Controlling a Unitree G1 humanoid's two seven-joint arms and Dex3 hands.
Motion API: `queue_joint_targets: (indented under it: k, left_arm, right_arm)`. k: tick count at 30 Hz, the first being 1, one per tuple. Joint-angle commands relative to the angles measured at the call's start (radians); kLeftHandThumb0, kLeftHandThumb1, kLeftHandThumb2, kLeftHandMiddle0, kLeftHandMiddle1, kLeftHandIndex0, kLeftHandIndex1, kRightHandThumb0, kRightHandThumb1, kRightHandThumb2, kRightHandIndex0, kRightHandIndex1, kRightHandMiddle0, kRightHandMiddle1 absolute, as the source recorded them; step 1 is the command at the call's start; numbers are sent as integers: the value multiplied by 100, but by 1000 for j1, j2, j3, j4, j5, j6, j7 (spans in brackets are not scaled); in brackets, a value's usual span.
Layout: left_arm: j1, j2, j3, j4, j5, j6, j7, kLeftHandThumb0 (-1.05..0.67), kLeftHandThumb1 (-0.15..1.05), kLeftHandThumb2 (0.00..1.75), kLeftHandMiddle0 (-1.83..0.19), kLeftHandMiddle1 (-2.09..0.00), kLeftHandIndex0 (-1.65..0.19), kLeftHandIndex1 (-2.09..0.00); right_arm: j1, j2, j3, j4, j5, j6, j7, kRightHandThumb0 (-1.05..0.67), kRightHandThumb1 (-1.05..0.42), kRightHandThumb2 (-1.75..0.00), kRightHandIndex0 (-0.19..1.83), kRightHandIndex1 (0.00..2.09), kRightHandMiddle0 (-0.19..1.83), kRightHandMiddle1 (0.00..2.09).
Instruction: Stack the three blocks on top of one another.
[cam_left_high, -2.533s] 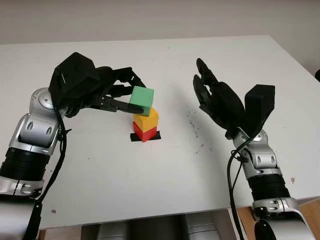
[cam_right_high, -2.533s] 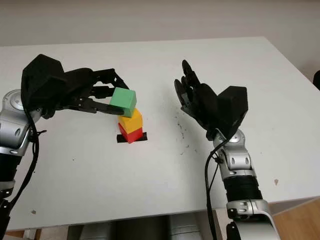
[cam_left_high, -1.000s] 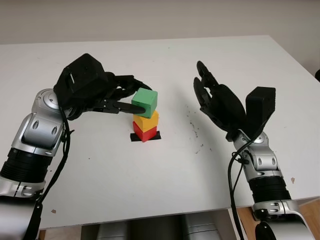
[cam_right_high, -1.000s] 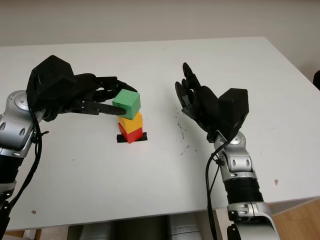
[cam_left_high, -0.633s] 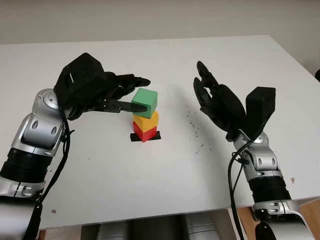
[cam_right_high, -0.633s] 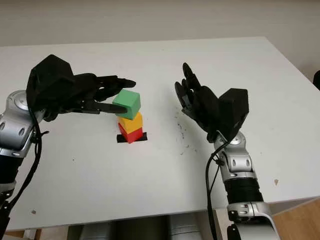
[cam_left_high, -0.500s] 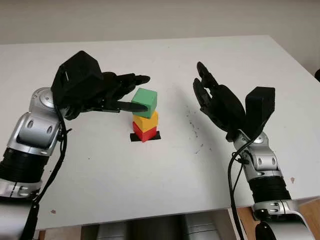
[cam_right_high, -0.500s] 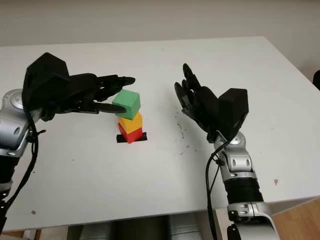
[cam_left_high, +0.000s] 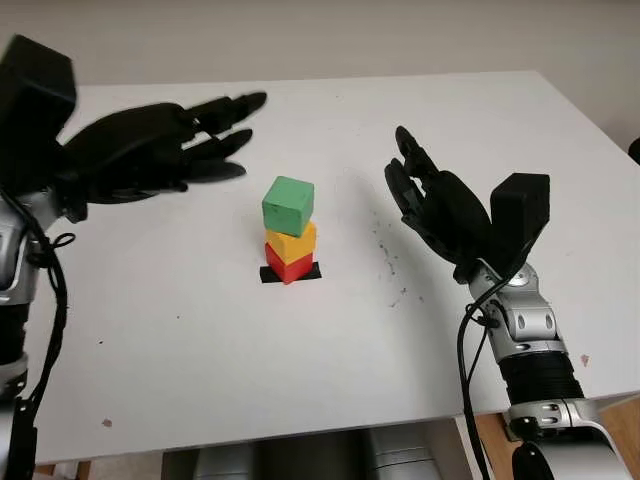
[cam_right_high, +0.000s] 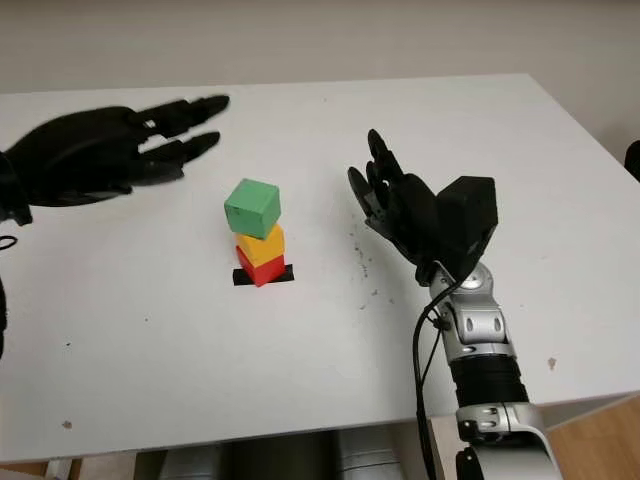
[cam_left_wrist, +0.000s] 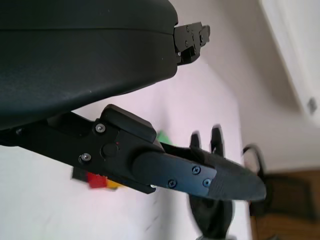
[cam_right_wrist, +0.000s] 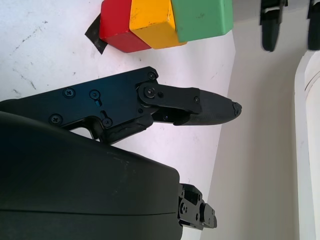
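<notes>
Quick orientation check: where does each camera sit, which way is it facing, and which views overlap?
Eye views: head, looking down at the table; the stack of green block, yellow block, red block; left hand and right hand open.
Left wrist view: wrist, past its finger toward the stack.
Right wrist view: wrist, facing the stack side-on.
All share the stack.

Head stereo pair looks forward-down over white table (cam_left_high: 330, 340); wrist cams sit close behind own hands; all share red-yellow-green wooden block stack (cam_right_high: 256, 236).

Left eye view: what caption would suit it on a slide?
Green block on yellow block on red block, with open left hand and right hand either side.
</notes>
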Motion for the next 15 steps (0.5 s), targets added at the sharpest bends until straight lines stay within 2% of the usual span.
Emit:
queue_joint_targets:
  k: [1, 4, 7, 11, 15]
  left_arm:
    - [38, -55, 47, -3, -24, -21, 67, -85, 105, 51, 19, 0, 19, -3]
    - [85, -163, 109, -14, -56, -55, 215, -77, 105, 53, 19, 0, 19, -1]
    - [137, -281, 133, -34, -48, -141, 370, -75, 105, 45, 19, 0, 19, -1]
    - [211, -363, 97, 7, 18, -340, 461, -73, 105, 48, 19, 0, 19, 0]
    - [268, -385, 26, 77, 143, -534, 512, -75, 105, 53, 19, 0, 19, 0]
  right_arm:
    - [-17, 2, -10, 14, 6, -31, 6, -67, -105, -59, -19, 0, -19, 0]
    - [-22, 3, -13, 29, 10, -50, 9, -66, -105, -66, -19, 0, -19, 0]
    - [-27, 6, -16, 40, 10, -67, 7, -67, -105, -69, -19, 0, -19, 0]
    - [-28, 19, -22, 39, 12, -68, -18, -69, -105, -69, -19, 0, -19, 0]
    - [-30, 31, -26, 43, 17, -77, -26, -69, -105, -70, -19, 0, -19, 0]
